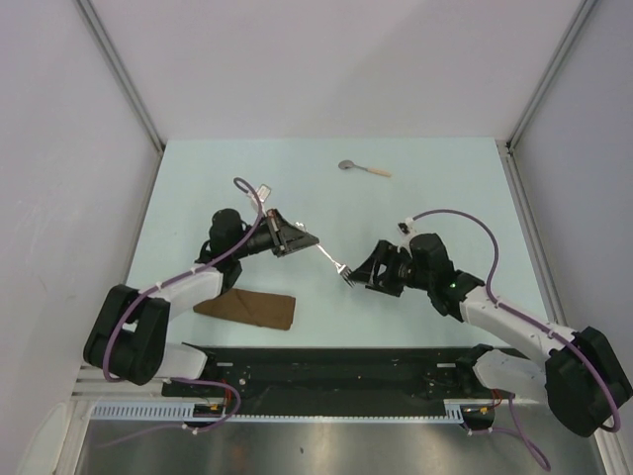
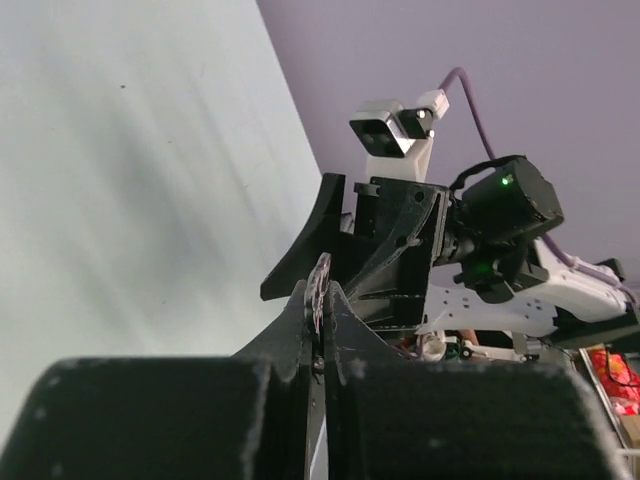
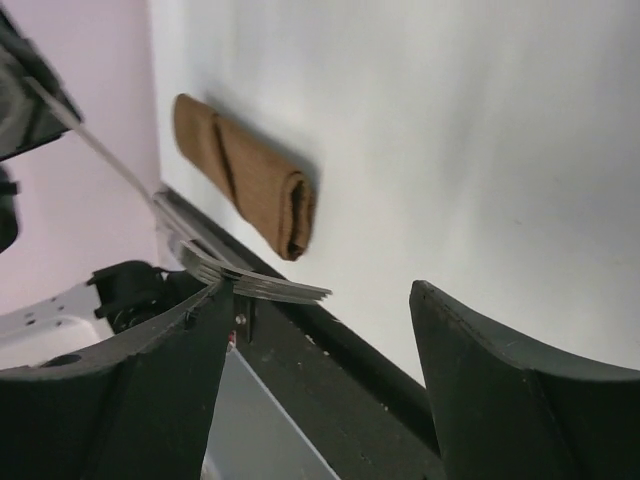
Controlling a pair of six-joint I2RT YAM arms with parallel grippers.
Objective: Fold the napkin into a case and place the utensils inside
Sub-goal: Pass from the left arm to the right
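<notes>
The napkin is folded into a narrow brown case (image 1: 247, 309) lying flat near the front left; it also shows in the right wrist view (image 3: 250, 180). My left gripper (image 1: 310, 238) is shut on the handle of a silvery fork (image 1: 334, 263) and holds it in the air over the table's middle. In the left wrist view the handle (image 2: 320, 285) is pinched between the closed jaws (image 2: 322, 298). My right gripper (image 1: 358, 270) is open at the fork's tines (image 3: 262, 286), which rest at its left finger (image 3: 200, 330). A spoon (image 1: 361, 168) lies at the far middle.
The pale table (image 1: 445, 188) is walled on the left, back and right. A black rail (image 1: 336, 368) runs along the near edge by the arm bases. The two arms face each other across the middle.
</notes>
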